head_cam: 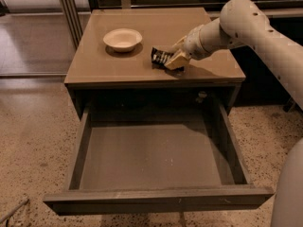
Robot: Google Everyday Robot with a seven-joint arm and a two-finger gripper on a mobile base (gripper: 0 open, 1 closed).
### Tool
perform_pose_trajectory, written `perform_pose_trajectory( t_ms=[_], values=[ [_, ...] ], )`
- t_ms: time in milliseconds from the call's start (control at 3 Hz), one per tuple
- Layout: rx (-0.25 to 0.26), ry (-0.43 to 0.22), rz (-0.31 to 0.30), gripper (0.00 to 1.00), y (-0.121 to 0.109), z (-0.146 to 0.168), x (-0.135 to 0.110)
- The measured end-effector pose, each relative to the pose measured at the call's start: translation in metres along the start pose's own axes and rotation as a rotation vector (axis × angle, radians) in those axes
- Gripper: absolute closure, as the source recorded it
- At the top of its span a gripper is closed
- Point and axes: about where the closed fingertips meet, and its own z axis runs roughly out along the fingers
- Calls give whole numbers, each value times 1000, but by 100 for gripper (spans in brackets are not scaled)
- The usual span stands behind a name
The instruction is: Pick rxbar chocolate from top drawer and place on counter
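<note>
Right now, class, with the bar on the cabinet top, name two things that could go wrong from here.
1. The claw sits against the rxbar chocolate on the counter; withdrawing carelessly might drag the bar along.
2. The top drawer stands open below the counter's front edge, so a nudged bar could drop back in.

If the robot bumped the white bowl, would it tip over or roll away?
Probably not. The bowl looks wide and shallow and sits upright on the counter, so it would likely slide rather than tip. The counter looks smooth, so it may slide easily. The gripper is over by the bar, apart from the bowl.
</note>
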Motion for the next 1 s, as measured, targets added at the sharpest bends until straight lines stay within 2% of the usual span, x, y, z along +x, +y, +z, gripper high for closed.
perform_pose_trajectory(
  t_ms=[667,1000],
  values=[
    [0,0,0,12,0,0,0],
    [0,0,0,0,0,0,0]
  ],
)
